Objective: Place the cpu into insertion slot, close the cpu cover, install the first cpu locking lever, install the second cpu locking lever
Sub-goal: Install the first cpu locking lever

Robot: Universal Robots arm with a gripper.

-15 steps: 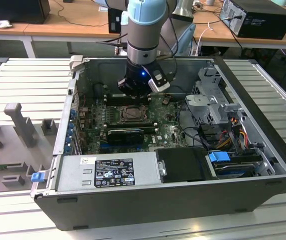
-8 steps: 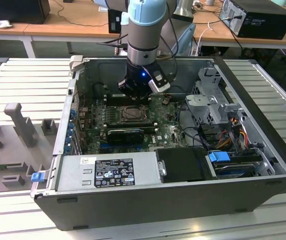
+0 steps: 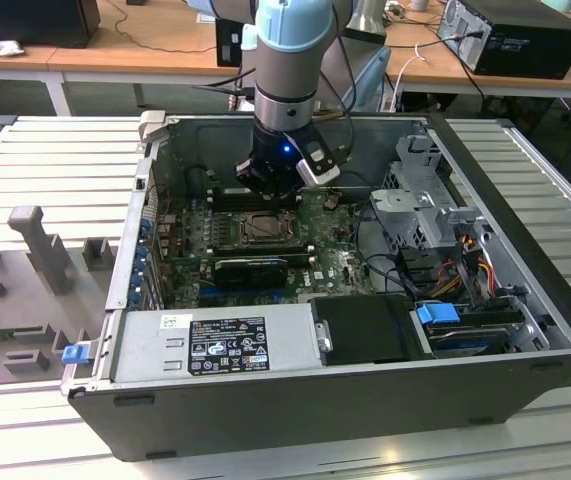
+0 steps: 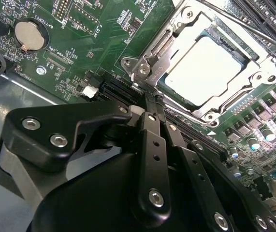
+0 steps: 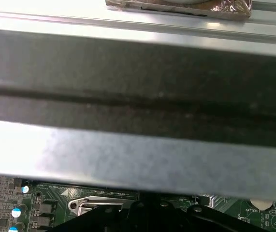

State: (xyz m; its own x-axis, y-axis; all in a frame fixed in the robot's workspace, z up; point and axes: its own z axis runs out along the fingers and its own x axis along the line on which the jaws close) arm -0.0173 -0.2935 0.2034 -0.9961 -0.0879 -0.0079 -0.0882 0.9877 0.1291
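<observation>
The desk (image 3: pixel 545 180) is a bed of pale ribbed metal slats running side to side. An open dark computer case (image 3: pixel 295 400) lies flat on it, taking up the middle and the exterior view's right. On the exterior view's left, a grey moulded fixture tray (image 3: pixel 5 300) sits on the slats just beside the case, with an upright grey post (image 3: pixel 40 245) rising from it.

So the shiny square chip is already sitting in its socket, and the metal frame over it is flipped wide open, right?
Not quite. The silvery square chip does sit in its socket, but the second wrist view shows the silver metal frame plate lying closed down around it, not flipped open. The black end effector is right beside the frame's edge.
</observation>
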